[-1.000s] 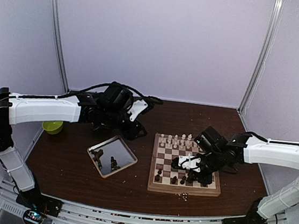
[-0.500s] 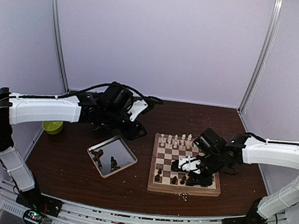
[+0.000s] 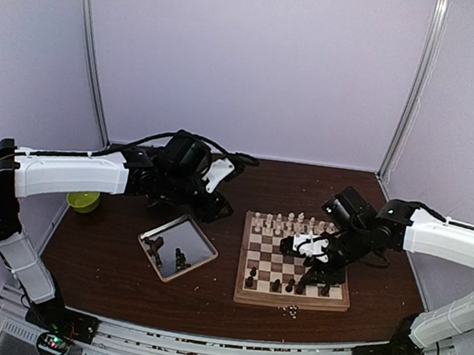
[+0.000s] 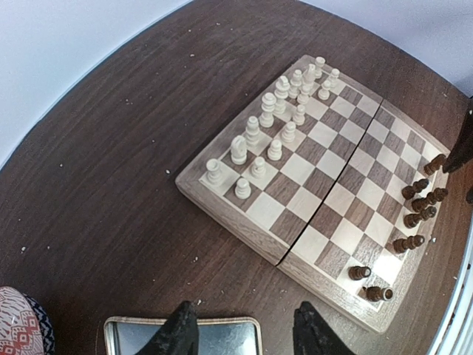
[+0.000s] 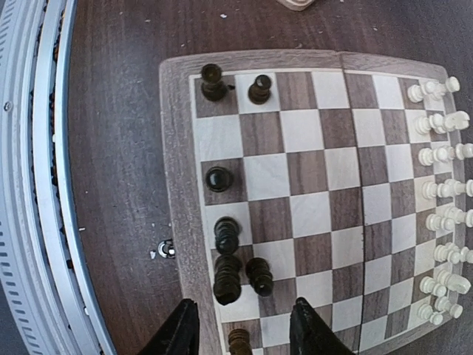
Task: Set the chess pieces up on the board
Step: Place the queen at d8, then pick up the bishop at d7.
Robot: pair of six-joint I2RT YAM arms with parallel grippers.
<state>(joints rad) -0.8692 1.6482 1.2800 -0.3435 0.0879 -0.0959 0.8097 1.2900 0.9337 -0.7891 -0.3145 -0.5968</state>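
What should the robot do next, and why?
Probably lower the open left tool to the silver tray and pick up one of the dark pieces lying there. The board has gaps on its dark side, the cream pieces look all placed, and the right tool is open and empty.

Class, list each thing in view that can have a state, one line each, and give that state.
board, opened flat
cream pieces, standing in two rows along the far side
dark pieces, partly set up on the near side, set incomplete
silver tray, holding a few dark pieces
left claw, open, empty, over the tray's edge
right claw, open, holding nothing, above the dark pieces
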